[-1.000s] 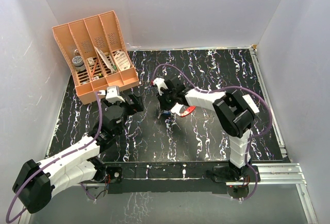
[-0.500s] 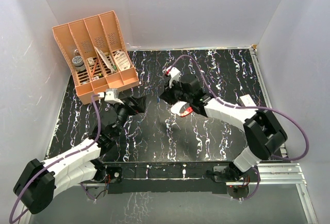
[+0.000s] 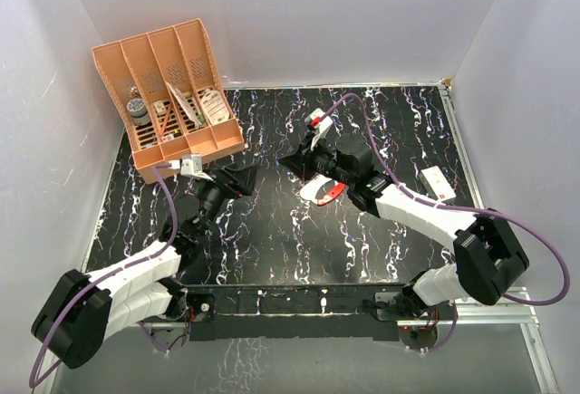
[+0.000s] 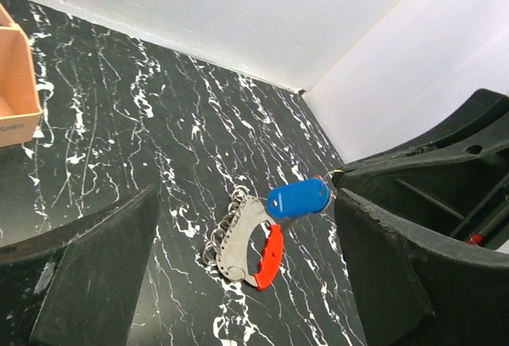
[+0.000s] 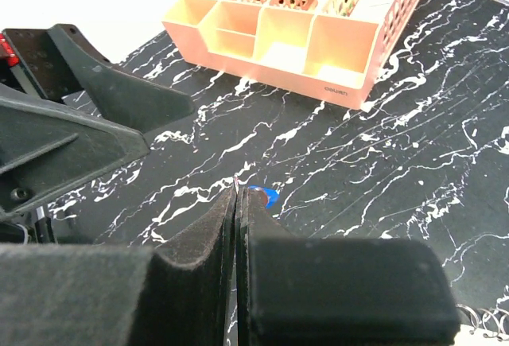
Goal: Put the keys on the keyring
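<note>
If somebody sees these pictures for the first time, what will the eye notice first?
Probably the red-and-silver keyring on the marbled table and the blue-headed key, held over the table by the right gripper, whose jaws are shut. Next, the orange organizer at the table's far left corner, and the left gripper facing the keyring with jaws wide open.

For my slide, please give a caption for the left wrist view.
Wide-open left gripper faces the blue-headed key and the red-and-silver keyring, against the black marbled table.
</note>
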Action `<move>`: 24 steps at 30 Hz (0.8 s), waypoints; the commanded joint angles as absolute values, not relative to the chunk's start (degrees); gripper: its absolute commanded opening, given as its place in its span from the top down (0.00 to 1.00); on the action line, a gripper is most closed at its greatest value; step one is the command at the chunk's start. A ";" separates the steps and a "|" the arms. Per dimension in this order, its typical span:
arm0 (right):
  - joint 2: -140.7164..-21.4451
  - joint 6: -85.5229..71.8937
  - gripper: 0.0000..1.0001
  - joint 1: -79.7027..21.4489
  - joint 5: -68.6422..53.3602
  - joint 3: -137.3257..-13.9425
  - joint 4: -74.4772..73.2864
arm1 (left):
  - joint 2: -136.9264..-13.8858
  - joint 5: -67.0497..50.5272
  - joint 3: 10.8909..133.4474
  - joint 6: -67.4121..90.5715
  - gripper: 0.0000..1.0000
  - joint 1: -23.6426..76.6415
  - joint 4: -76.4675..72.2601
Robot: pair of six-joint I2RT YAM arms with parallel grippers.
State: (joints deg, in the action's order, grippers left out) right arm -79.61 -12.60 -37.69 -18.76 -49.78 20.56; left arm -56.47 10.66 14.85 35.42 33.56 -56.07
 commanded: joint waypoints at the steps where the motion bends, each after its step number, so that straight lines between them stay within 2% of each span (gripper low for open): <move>1: -77.68 -12.91 1.00 -37.37 -21.77 -51.48 23.70 | -56.75 3.94 18.06 34.16 0.12 32.00 -59.09; 5: -78.03 -9.97 1.00 -37.43 -23.70 -54.61 18.29 | -56.77 -1.32 20.88 31.13 0.13 30.73 -54.14; 14: -81.17 0.26 1.00 -37.23 -27.96 -64.78 -0.05 | -59.36 -14.12 22.15 29.39 0.17 28.71 -53.58; 24: -84.67 8.41 1.00 -37.29 -25.45 -75.98 -19.10 | -59.80 -17.77 22.56 24.31 0.18 28.48 -52.25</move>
